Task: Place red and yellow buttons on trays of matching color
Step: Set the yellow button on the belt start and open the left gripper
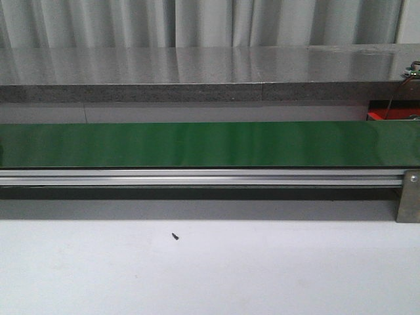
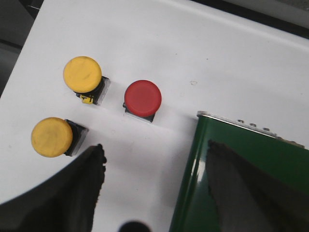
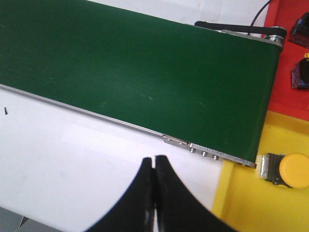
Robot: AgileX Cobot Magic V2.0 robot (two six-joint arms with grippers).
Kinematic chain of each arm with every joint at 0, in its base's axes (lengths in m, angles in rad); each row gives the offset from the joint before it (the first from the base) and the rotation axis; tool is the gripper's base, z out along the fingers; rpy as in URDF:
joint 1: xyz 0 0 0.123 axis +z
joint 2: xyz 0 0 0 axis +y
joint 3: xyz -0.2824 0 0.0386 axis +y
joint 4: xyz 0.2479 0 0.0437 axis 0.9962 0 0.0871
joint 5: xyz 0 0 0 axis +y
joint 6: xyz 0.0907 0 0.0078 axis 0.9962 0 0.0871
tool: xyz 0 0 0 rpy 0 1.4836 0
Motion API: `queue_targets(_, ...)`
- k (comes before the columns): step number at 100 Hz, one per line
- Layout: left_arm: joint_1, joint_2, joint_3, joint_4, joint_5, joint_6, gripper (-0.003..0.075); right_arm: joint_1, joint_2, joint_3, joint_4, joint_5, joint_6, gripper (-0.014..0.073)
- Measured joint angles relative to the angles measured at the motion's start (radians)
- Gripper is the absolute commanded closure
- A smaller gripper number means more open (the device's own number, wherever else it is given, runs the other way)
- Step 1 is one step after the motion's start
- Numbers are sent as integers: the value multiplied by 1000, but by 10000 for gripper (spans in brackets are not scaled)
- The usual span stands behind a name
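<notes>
In the left wrist view two yellow buttons (image 2: 82, 74) (image 2: 52, 137) and one red button (image 2: 143, 97) stand on the white table beside the end of the green conveyor belt (image 2: 241, 174). My left gripper (image 2: 155, 153) is open and empty, just short of the buttons. In the right wrist view my right gripper (image 3: 154, 162) is shut and empty above the white table. A yellow button (image 3: 291, 170) lies on the yellow tray (image 3: 251, 203). The red tray (image 3: 289, 63) holds dark button bases (image 3: 303, 72). Neither gripper shows in the front view.
The green belt (image 1: 197, 144) runs across the front view on an aluminium rail (image 1: 197, 176), with a grey counter (image 1: 197, 72) behind. A small black screw (image 1: 175, 235) lies on the white table. A red patch (image 1: 387, 115) shows at the far right.
</notes>
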Motion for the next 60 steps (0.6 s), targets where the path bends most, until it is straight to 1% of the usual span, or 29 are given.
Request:
queue_targets(19,25,47,0,40,-37,-20,267,0,0,0,0,0,0,664)
queue_targets(45,122,123,0,50,-42,-24,267,0,0,0,0,0,0,664)
queue_targets(60,146,158,0,52,-56,-24,267,0,0,0,0,0,0,664)
